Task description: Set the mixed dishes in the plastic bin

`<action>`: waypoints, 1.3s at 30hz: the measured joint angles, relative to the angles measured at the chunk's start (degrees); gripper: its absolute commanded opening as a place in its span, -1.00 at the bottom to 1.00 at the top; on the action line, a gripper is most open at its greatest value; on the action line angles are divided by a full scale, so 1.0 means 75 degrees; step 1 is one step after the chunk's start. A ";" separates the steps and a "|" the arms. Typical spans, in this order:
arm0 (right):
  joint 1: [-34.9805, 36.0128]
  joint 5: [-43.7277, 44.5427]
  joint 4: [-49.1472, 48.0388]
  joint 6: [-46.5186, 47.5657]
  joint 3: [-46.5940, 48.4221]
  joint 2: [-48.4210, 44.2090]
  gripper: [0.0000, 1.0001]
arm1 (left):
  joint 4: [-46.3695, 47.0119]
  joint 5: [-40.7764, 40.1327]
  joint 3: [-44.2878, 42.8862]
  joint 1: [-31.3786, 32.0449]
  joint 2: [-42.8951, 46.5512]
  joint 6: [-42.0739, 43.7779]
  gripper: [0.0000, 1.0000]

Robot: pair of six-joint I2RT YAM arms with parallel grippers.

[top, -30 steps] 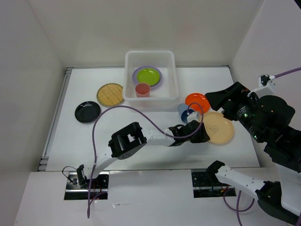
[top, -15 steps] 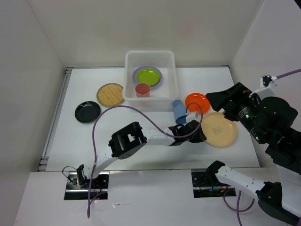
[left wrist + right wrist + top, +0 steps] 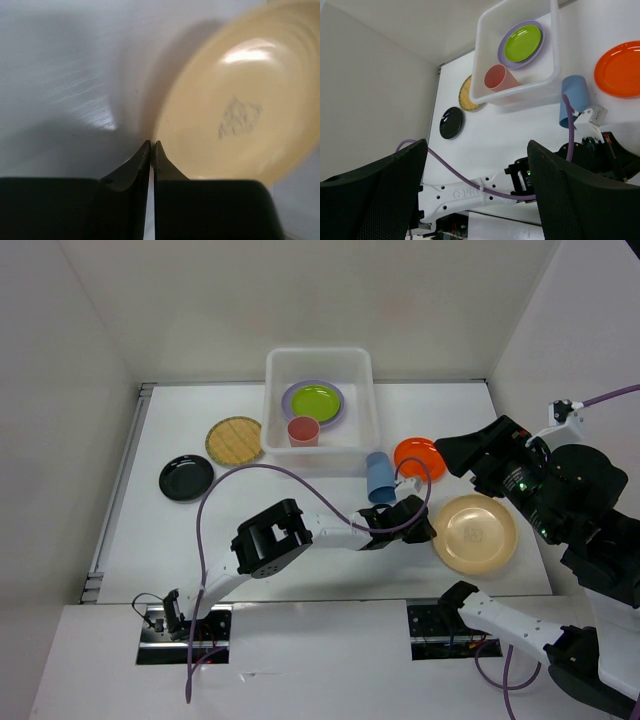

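Observation:
My left gripper (image 3: pixel 430 525) (image 3: pixel 151 144) lies low on the table with its jaws shut. Its tips sit at the left rim of the tan plate (image 3: pixel 475 533) (image 3: pixel 240 110), which looks blurred, and nothing shows between them. A blue cup (image 3: pixel 379 478) (image 3: pixel 574 97) lies on its side just behind that gripper, outside the plastic bin (image 3: pixel 372 390) (image 3: pixel 480 60). In the bin are a lime plate (image 3: pixel 316 400) on a lavender plate (image 3: pixel 290 405) and a pink cup (image 3: pixel 303 430). The orange plate (image 3: pixel 420 455) and woven plate (image 3: pixel 235 440) lie on the table. High above, my right gripper (image 3: pixel 470 450) (image 3: pixel 476 150) is open and holds nothing.
A black plate (image 3: pixel 186 477) (image 3: pixel 451 122) sits at the far left of the table. A purple cable (image 3: pixel 210 510) loops over the left arm. White walls close in the table on three sides.
The left gripper's jaws have closed. The tan plate has shifted right and toward the near edge and looks larger. The blue cup moved slightly left beside the gripper. The right arm stayed put.

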State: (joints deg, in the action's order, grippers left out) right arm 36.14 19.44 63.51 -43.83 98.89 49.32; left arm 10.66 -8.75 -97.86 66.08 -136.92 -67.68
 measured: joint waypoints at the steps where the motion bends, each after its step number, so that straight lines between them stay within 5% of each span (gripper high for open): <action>1: 0.0000 -0.0012 -0.0006 0.0000 -0.0006 0.0000 0.70 | -0.0006 0.0000 0.0000 0.0000 0.0000 0.0012 -0.98; 15: 0.0000 -0.0026 -0.0012 0.0026 -0.0044 0.0000 0.70 | -0.0134 -0.0125 0.0169 0.0003 0.0178 0.0425 -1.00; 39: 0.0000 0.0801 -0.0052 0.0321 0.1329 -0.0041 0.70 | -0.0921 -0.0691 0.1303 -0.0595 0.2906 0.1536 -1.00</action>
State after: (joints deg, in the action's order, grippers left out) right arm 36.14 25.45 63.11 -41.43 108.86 49.01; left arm 3.75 -13.93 -88.09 61.63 -115.13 -56.16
